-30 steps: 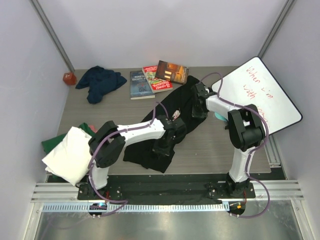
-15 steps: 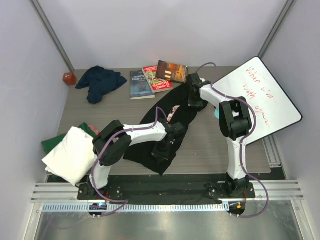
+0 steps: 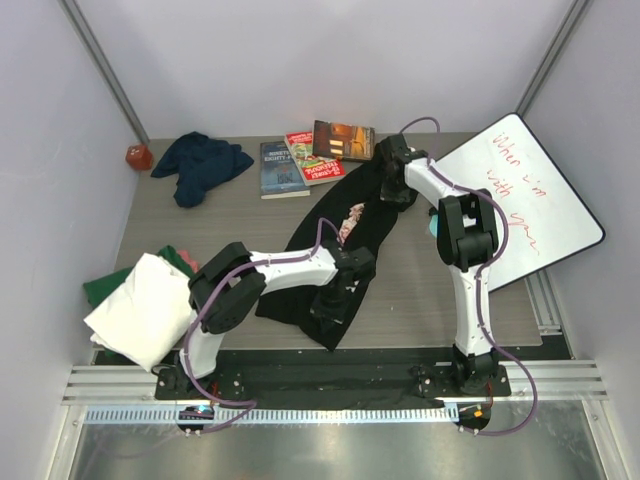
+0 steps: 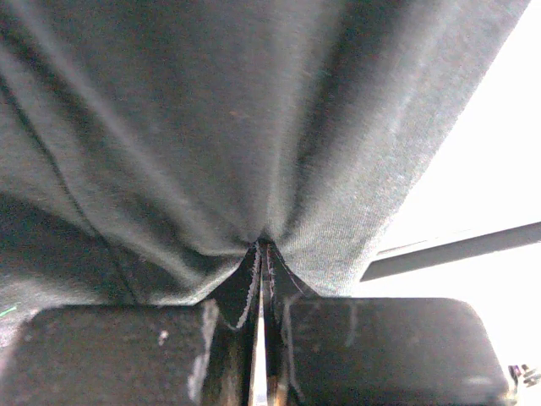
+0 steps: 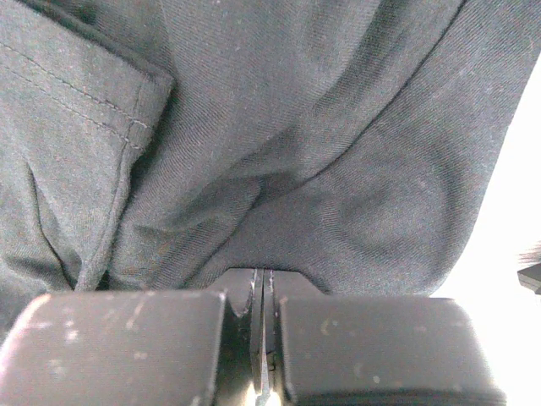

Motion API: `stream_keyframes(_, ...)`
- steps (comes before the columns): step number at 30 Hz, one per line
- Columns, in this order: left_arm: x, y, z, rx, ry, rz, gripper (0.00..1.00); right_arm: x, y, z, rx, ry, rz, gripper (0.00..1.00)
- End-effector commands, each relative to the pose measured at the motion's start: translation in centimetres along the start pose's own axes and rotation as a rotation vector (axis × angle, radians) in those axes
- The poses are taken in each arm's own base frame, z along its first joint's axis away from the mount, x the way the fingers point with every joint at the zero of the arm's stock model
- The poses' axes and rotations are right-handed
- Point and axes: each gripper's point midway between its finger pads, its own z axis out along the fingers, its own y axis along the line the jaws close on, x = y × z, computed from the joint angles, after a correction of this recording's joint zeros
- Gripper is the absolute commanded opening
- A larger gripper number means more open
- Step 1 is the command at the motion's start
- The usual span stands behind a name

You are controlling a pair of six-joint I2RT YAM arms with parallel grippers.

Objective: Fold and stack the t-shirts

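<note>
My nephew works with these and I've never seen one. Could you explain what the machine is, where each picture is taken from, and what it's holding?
These are two robot arms bolted at the near edge of a table. The wide picture looks down from above and behind them. The two close-ups come from cameras on the wrists. Both arms grip one black t-shirt stretched between them: the left arm's fingers pinch its near end and the right arm's fingers its far end, both shut on the cloth. Also there are a crumpled navy t-shirt, a folded white t-shirt lying over a green one, three books, a small red object and a whiteboard.
</note>
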Motion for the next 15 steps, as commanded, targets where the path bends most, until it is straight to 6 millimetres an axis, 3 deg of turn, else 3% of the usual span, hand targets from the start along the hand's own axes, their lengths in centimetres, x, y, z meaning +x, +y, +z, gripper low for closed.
stream_keyframes(1,0.0,-3.1,1.0,0.084,0.003,0.026,0.0,0.9,-2.4,0.8,0.059,0.021,-0.028,0.04)
stream_keyframes(7,-0.3,-6.5,0.6,0.132,-0.027,0.034,0.0,1.1,-2.8,-1.5,0.052,0.018,-0.045,0.18)
stream_keyframes(10,0.4,-7.9,0.1,0.127,-0.042,0.063,0.0,0.9,-3.1,-4.0,0.041,-0.008,-0.042,0.21)
stream_keyframes(11,0.6,-8.0,0.0,0.124,-0.045,0.067,0.0,0.1,-3.2,-5.8,0.027,-0.042,-0.033,0.21)
stream_keyframes(15,0.8,-8.0,-0.9,0.143,-0.071,0.06,0.0,-1.7,-3.6,-9.4,0.02,-0.128,-0.024,0.25)
